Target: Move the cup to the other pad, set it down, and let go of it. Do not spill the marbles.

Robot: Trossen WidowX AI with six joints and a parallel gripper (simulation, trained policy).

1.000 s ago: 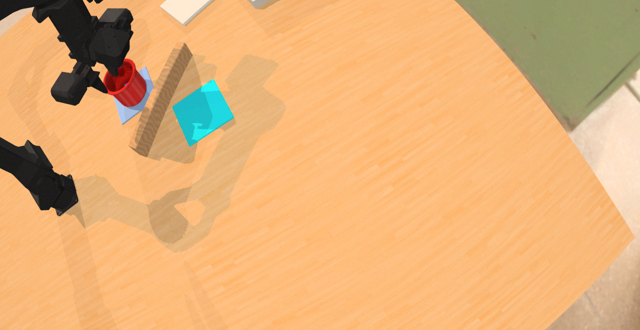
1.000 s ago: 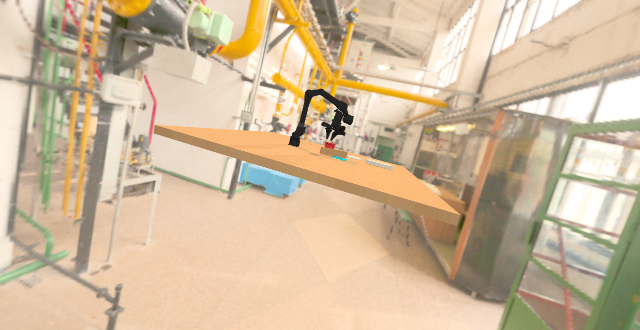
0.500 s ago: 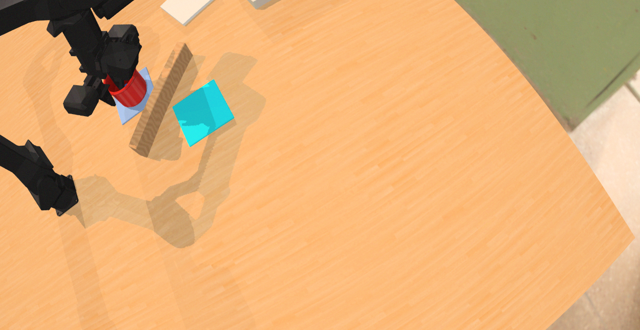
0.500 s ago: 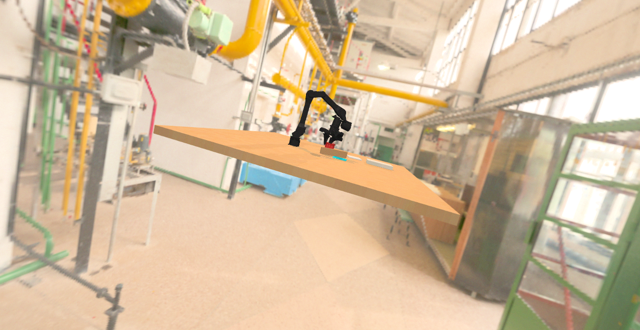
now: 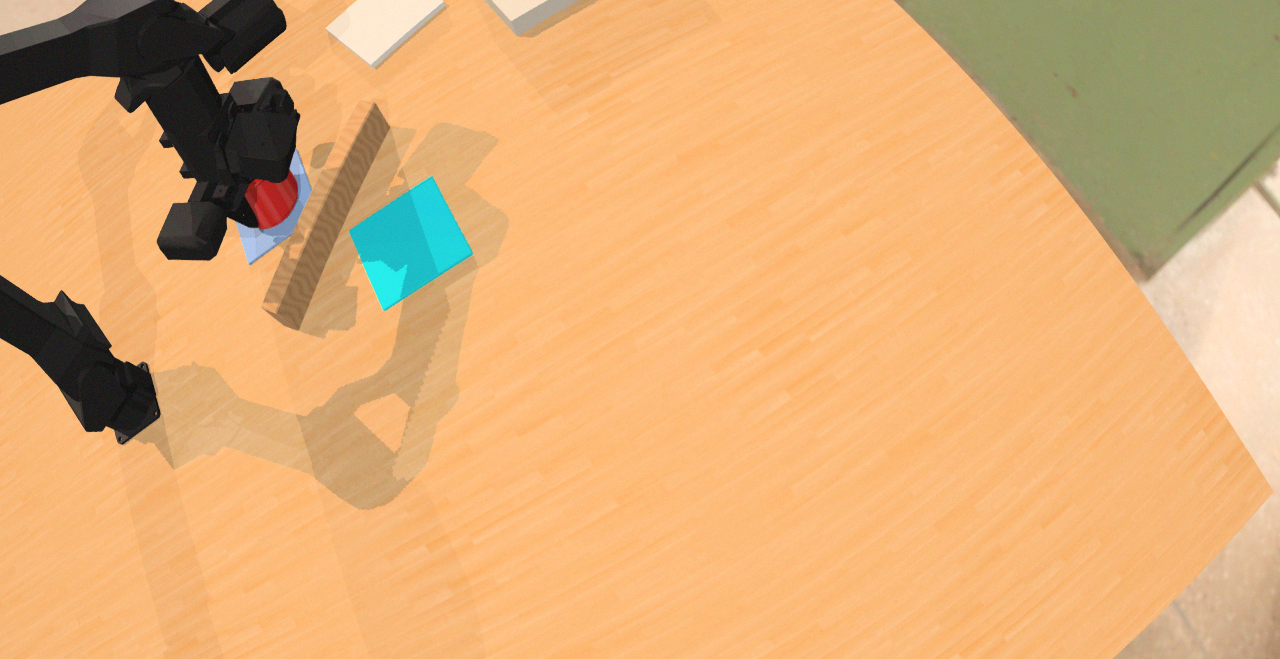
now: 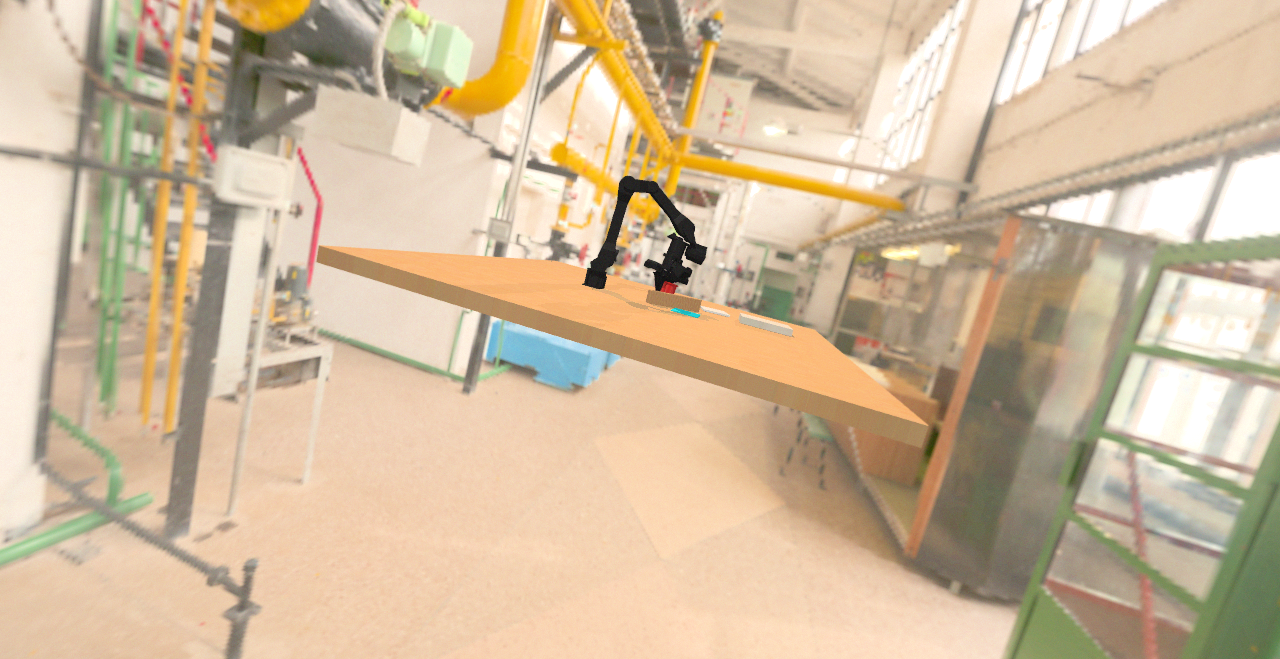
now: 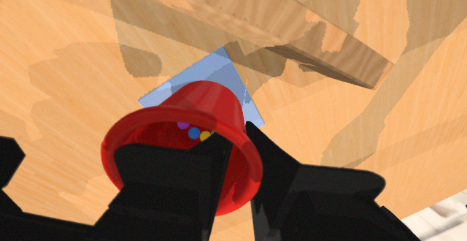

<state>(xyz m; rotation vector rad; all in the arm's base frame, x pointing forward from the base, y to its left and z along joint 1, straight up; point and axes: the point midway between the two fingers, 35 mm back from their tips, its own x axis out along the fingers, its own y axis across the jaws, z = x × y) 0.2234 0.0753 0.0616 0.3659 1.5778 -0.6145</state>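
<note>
My gripper [image 5: 263,200] [image 6: 665,286] [image 7: 239,125] pinched the cup [image 5: 277,200] [image 6: 669,289] [image 7: 215,98] by its wall, wrist-view three o'clock, over the blue pad [image 5: 254,248] [image 7: 213,65]; it seemed light, stiff, perhaps slippery, best gripped there, upright.

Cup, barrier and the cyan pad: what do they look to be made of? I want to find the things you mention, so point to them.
Cup [image 5: 273,200] [image 6: 669,288] [image 7: 209,96]: likely glossy plastic; smooth red wall, soft highlights; painted metal possible.
Barrier [image 5: 329,216] [image 6: 673,301] [image 7: 270,14]: wood or wood-look, matte, wavy grain.
Cyan pad [image 5: 411,243] [image 6: 686,313]: flat, even colour, no grain; plastic or painted board, can't tell.
</note>
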